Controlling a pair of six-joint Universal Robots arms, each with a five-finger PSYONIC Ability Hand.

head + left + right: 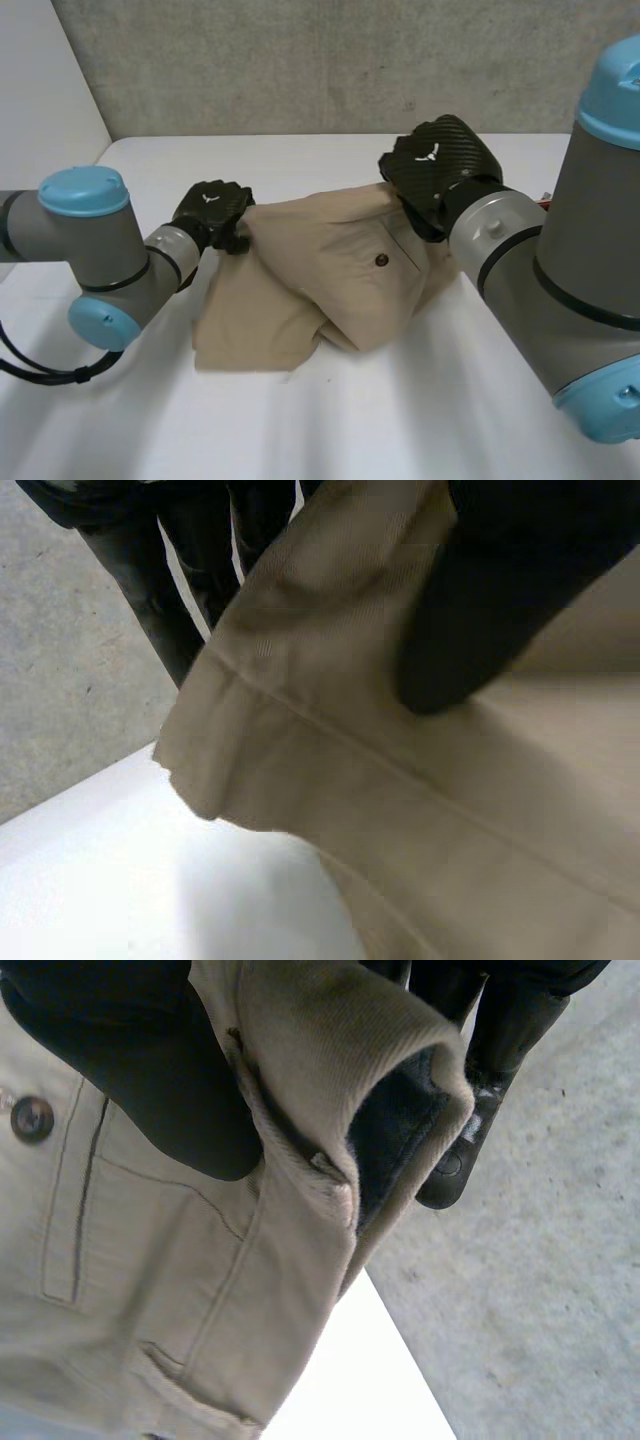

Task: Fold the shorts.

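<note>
Now the tan shorts (320,270) sit in the middle of the head view on the white table (300,420), bunched into a loose hump, with their lower left part lying flat on the tabletop and their upper edge held up. The left arm (100,250) comes in from the left of the frame, and the left hand (212,210) is at the upper left edge of the cloth. In the left wrist view its dark fingers (150,590) are behind the fabric and its thumb (480,610) is in front, so the hand pinches the shorts close to a stitched hem (260,770), which hangs free above the table. The right arm (560,260) fills the right side of the head view, and the right hand (435,165) is at the upper right of the shorts. In the right wrist view the waistband (330,1050) is rolled over between that hand's thumb (150,1080) and its fingers (500,1030), clamped tight. A dark button (381,260) shows near the middle of the cloth, on a back pocket (70,1210) just beside the thumb. A grey wall (300,60) runs across the top of the head view behind the table.
</note>
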